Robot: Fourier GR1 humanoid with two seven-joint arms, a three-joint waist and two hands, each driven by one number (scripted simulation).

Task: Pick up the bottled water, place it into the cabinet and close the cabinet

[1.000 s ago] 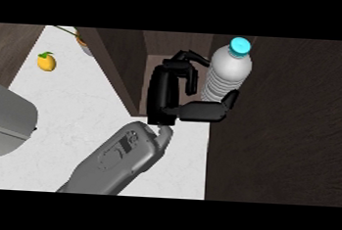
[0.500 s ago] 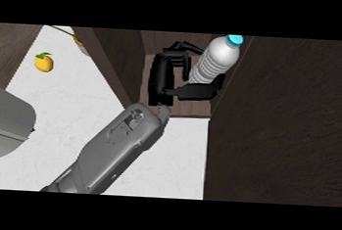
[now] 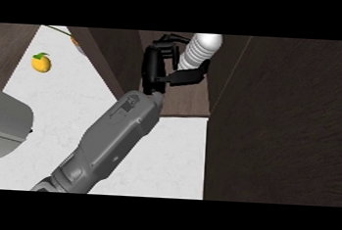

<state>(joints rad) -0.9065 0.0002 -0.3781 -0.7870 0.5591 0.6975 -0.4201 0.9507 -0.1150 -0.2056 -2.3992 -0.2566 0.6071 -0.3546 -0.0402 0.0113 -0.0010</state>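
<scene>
right hand [image 3: 159, 62] | fingers [image 3: 186, 77] curled round bottled water [image 3: 197, 52] (upright) | inside cabinet [image 3: 185, 100]

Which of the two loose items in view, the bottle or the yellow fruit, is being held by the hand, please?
The white bottle, inside the cabinet: the hand curls around it. The yellow fruit lies untouched on the counter.

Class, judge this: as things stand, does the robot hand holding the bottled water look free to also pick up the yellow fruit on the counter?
Probably not: the robot hand is curled round the bottled water inside the cabinet, while the yellow fruit lies apart, beyond the cabinet wall.
</scene>
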